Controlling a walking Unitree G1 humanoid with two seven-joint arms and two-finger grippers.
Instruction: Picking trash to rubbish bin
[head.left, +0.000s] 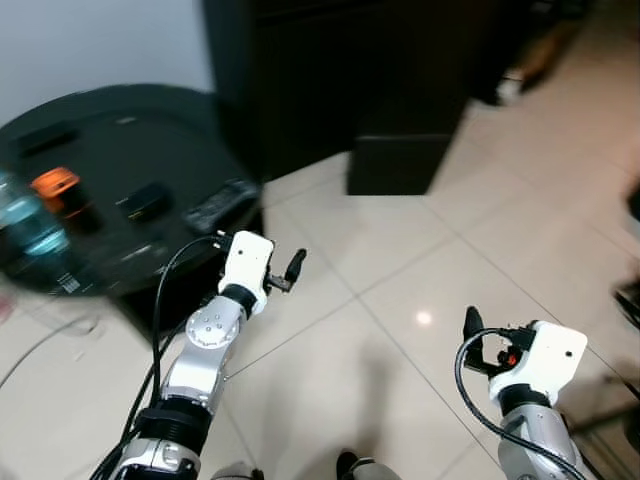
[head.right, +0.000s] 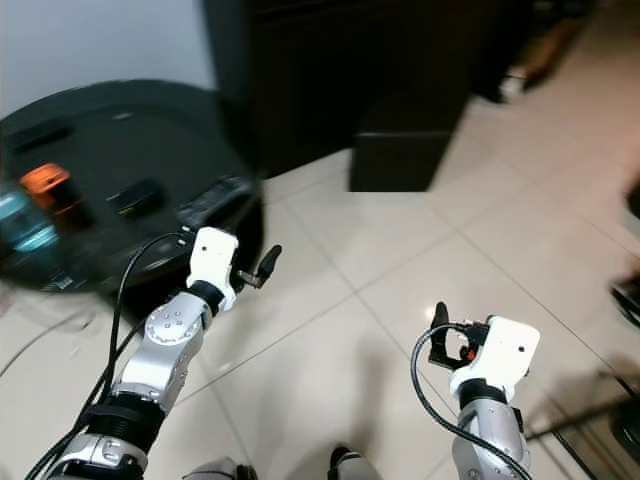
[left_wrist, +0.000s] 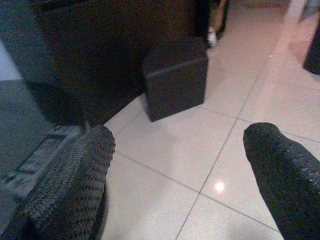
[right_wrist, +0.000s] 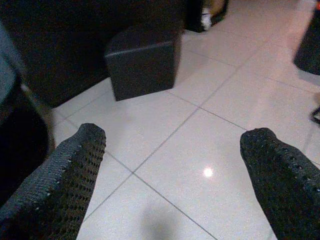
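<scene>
A blurred clear bottle with a blue-green tint stands on the round black bench at the robot's left, near an orange object and a dark remote at the rim. Left pincer hangs just off the bench edge, fingers spread wide, nothing between them. Its wrist view catches the remote; the right wrist view gives floor tiles and a dark box. Right pincer hovers over tiles, fingers apart, empty.
</scene>
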